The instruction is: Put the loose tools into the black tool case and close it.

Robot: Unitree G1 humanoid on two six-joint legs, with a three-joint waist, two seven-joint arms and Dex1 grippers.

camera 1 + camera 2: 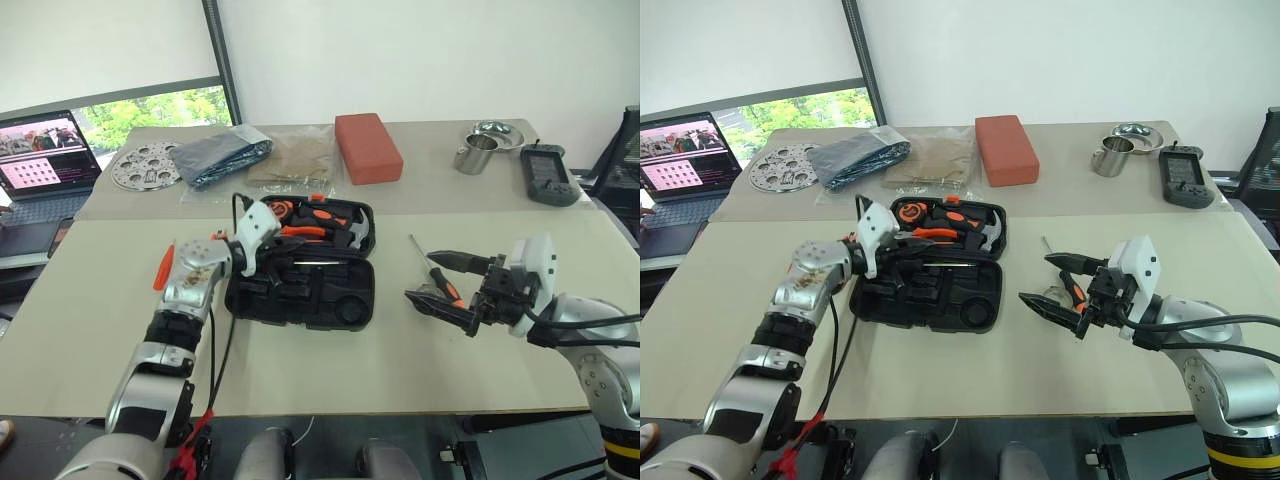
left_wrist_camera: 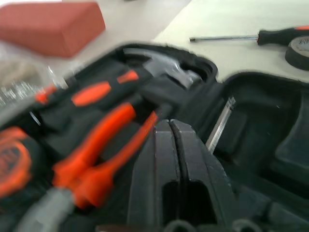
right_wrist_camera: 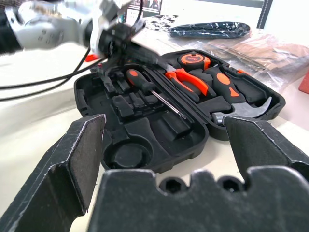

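left gripper [image 1: 272, 262]: fingers pressed together, over black tool case [image 1: 310, 295], possibly touching | right gripper [image 1: 445, 282]: fingers spread

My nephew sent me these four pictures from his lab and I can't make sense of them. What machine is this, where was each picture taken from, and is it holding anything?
It is a humanoid robot with two arms. Two pictures come from cameras in its head, looking down at a beige table. The other two come from cameras on its wrists.

The open black plastic tool case already holds a screwdriver, orange-handled pliers and a hammer. The left gripper is shut and empty, above the case. The right gripper is open and empty. Beneath it lies an orange-and-black-handled screwdriver. A red brick-shaped block sits farther back.
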